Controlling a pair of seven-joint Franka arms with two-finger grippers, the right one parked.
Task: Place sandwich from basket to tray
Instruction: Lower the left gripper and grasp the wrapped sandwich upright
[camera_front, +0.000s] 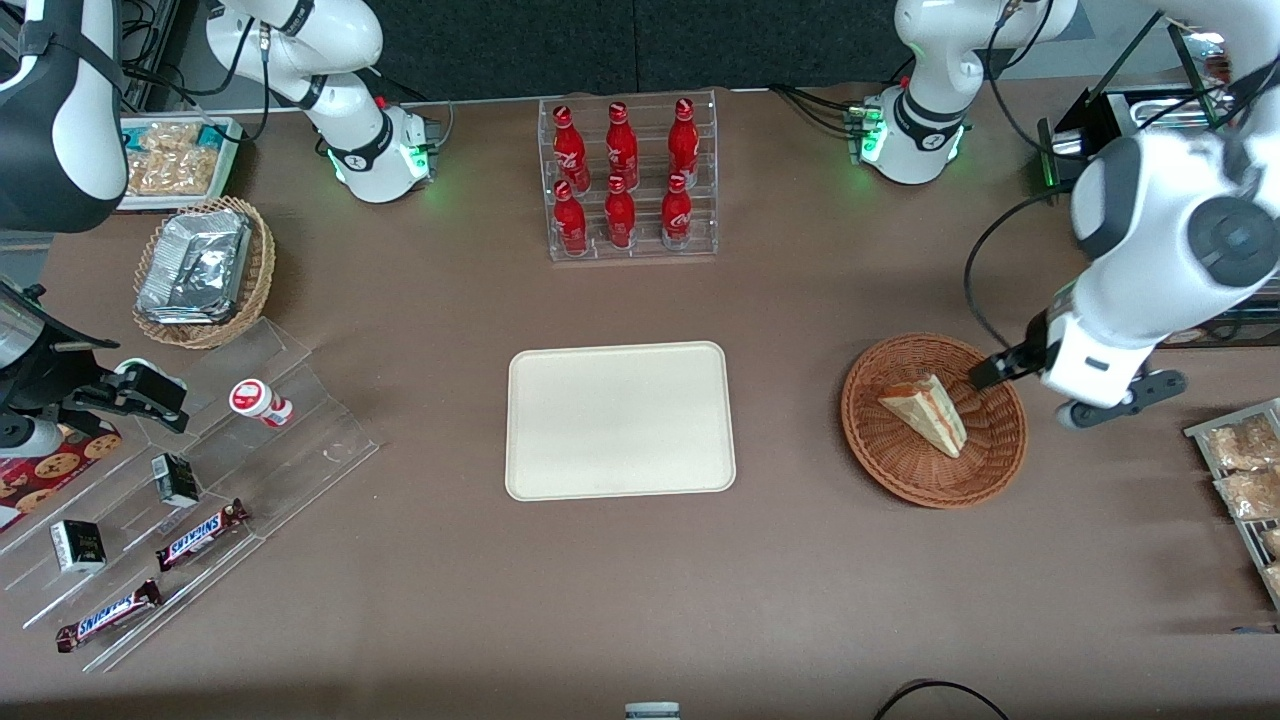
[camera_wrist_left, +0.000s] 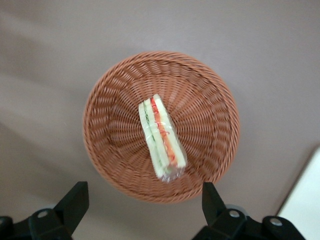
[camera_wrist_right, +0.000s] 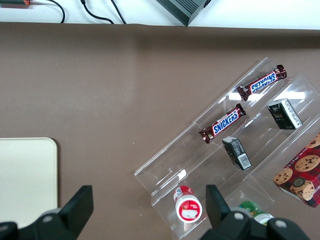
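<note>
A wrapped sandwich (camera_front: 925, 413) lies in a reddish-brown wicker basket (camera_front: 934, 420) toward the working arm's end of the table, as the gripper (camera_front: 985, 375) hovers over the basket's rim. A bare cream tray (camera_front: 620, 420) sits mid-table.

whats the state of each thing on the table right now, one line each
sandwich: wrapped, lying in the basket, not gripped
basket: holds only the sandwich
tray: bare, nothing on it
gripper: open, above the basket's edge, holding nothing
cola bottles: six, upright in the clear rack
Snickers bars: two, lying flat on the acrylic stand
tan wicker basket: filled with foil packs
</note>
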